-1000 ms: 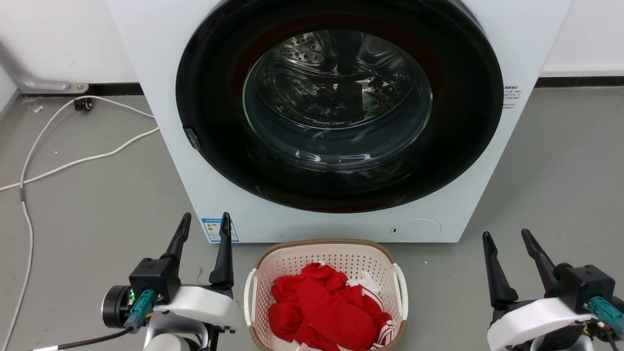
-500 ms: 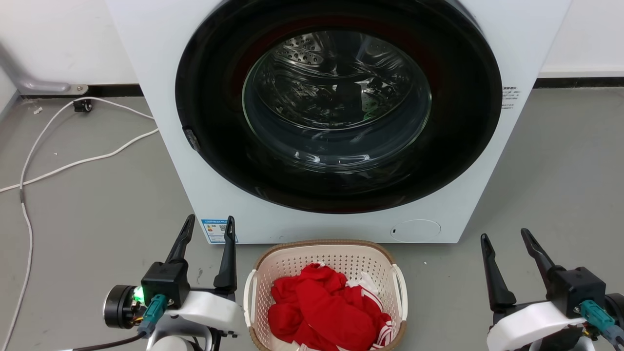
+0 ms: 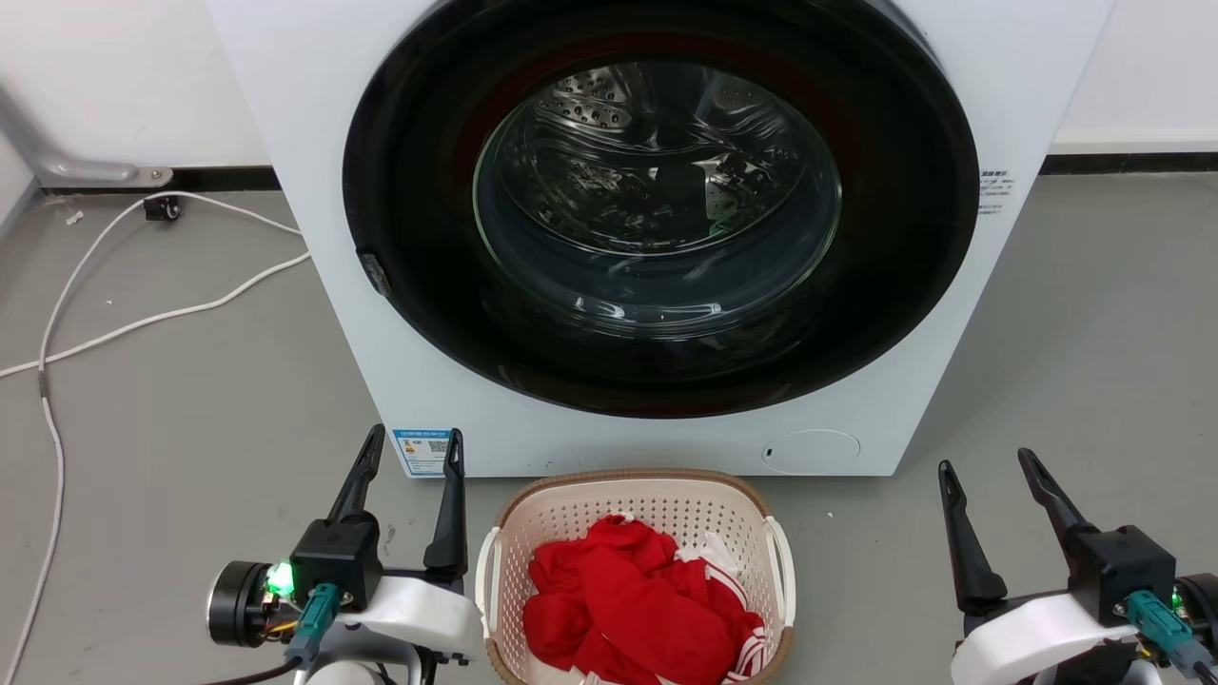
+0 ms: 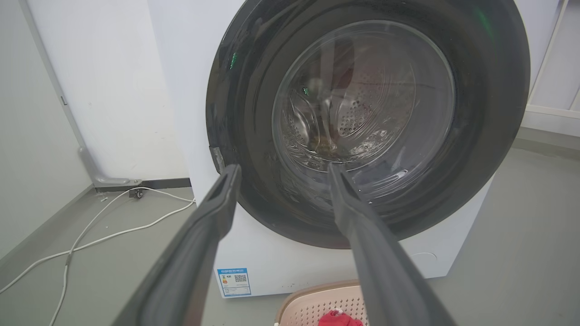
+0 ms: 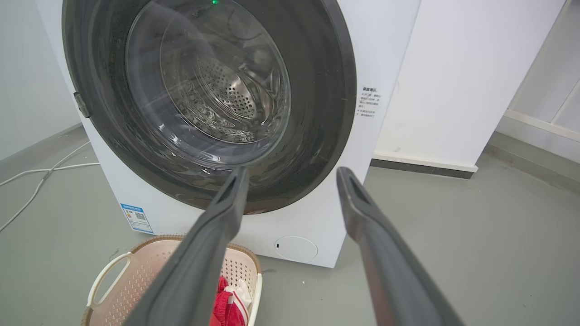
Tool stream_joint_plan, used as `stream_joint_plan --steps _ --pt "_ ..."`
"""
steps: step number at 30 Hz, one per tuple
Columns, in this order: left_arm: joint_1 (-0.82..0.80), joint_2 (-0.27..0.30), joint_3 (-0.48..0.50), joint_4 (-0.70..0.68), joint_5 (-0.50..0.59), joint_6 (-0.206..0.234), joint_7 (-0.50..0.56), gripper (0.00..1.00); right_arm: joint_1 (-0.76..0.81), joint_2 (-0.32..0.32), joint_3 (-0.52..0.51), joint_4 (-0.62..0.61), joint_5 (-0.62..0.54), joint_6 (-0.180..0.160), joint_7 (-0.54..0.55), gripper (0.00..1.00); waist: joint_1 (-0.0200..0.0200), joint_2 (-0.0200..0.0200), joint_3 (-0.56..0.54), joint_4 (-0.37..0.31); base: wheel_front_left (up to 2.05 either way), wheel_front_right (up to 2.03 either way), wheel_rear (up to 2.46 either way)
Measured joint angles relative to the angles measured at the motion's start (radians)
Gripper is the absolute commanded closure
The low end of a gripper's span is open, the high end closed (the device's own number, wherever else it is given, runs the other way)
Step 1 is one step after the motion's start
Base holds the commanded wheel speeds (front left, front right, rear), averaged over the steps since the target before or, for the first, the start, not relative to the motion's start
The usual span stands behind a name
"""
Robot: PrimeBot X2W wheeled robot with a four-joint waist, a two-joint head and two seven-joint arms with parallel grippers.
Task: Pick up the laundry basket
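left gripper [image 3: 417, 434] edged toward laundry basket [image 3: 633, 475], spread wide, empty | right gripper [image 3: 985, 461] wide, well apart | approach begun, no grasp yet

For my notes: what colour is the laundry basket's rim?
The rim of the laundry basket is brown, woven-looking; the head view shows it best.

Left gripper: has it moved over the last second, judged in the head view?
Yes. The left gripper has shifted toward the view's right, closing on the laundry basket, which sits unmoved before the washing machine.
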Motion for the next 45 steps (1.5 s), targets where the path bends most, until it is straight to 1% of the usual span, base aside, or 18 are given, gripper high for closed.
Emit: stream_joint_plan --steps 21,27,31,36,41,45 --pt "0.012 -0.01 0.013 0.011 -0.01 0.0 -0.003 0.0 0.0 0.0 -0.007 0.01 0.026 0.0 0.003 0.0 0.0 0.0 0.009 0.007 0.0 0.0 0.0" --pt "-0.015 -0.009 0.017 0.042 -0.012 -0.002 -0.003 0.0 -0.019 0.0 -0.019 0.042 0.051 0.0 0.032 0.0 0.0 0.0 0.04 0.005 0.0 0.0 0.0" --pt "-0.072 -0.009 0.022 0.099 -0.029 -0.011 0.0 0.0 -0.064 0.0 -0.024 0.081 0.063 0.0 0.049 0.0 0.0 0.0 0.079 0.003 0.0 0.0 0.0" --pt "-0.172 -0.01 0.031 0.189 -0.059 -0.025 0.033 0.0 -0.148 0.001 -0.009 0.149 0.092 0.0 0.071 0.0 0.0001 0.0 0.146 -0.001 0.0 0.0 0.0" --pt "-0.264 -0.002 0.035 0.298 -0.078 -0.038 0.089 0.0 -0.241 0.001 0.01 0.25 0.101 0.0 0.099 0.0 0.0001 0.0 0.223 -0.007 0.0 0.0 0.0" --pt "-0.343 0.011 0.036 0.396 -0.093 -0.062 0.139 0.0 -0.321 0.001 0.033 0.346 0.123 0.0 0.137 0.0 0.0001 0.0 0.287 -0.014 0.0 0.0 0.0"
